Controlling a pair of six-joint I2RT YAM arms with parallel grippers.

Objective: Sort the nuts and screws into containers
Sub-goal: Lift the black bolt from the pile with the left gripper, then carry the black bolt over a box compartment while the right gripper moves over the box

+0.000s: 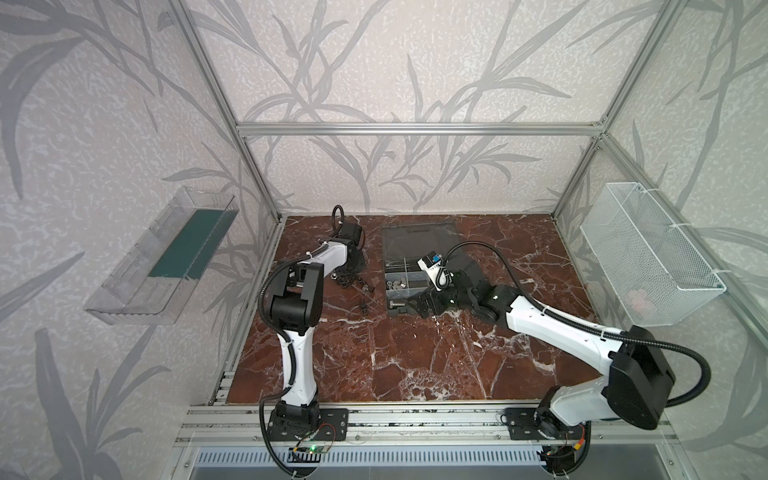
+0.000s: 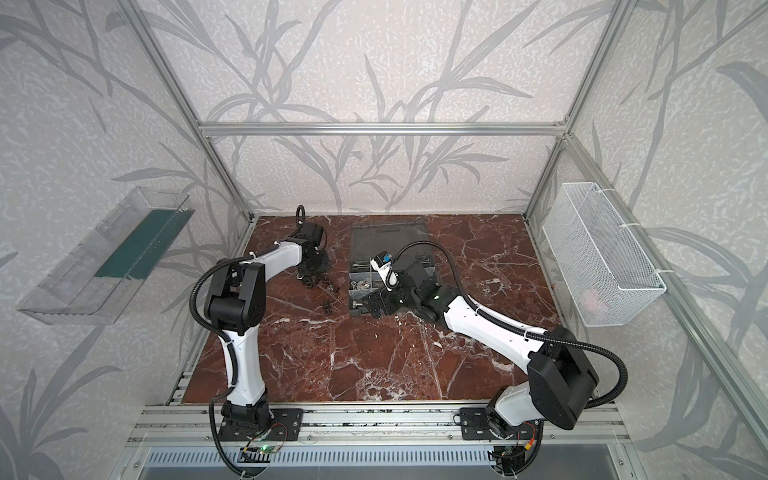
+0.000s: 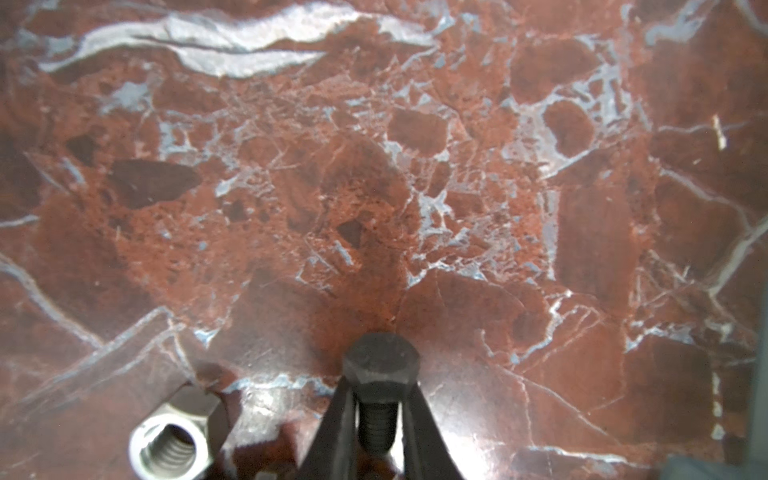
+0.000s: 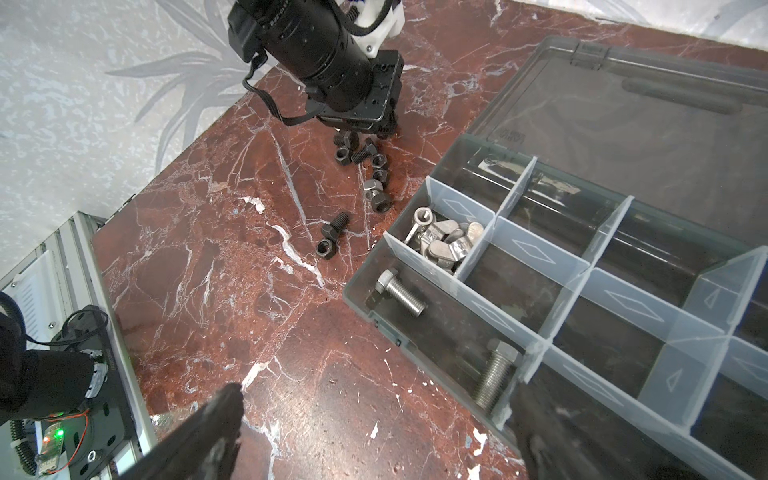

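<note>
In the left wrist view my left gripper (image 3: pixel 379 392) is shut on a black screw (image 3: pixel 381 365), its fingers pinching the threaded shaft just under the hex head, low over the marble. A silver nut (image 3: pixel 168 444) lies beside it. The gripper stands at a pile of loose black screws and nuts (image 4: pixel 365 162); another screw and nut (image 4: pixel 332 235) lie apart. My right gripper (image 4: pixel 374 419) is open and empty over the near corner of the containers' case (image 4: pixel 359 297). In both top views it hovers there (image 1: pixel 415 305). Two silver screws (image 4: pixel 401 291) share one compartment; silver wing nuts (image 4: pixel 444 241) fill its neighbour.
The case's flat lid (image 1: pixel 419 239) lies open toward the back wall. A clear plastic tray (image 1: pixel 162 257) hangs on the left wall and a white mesh basket (image 1: pixel 648 257) on the right. Aluminium rails (image 1: pixel 415 419) run along the table's front edge.
</note>
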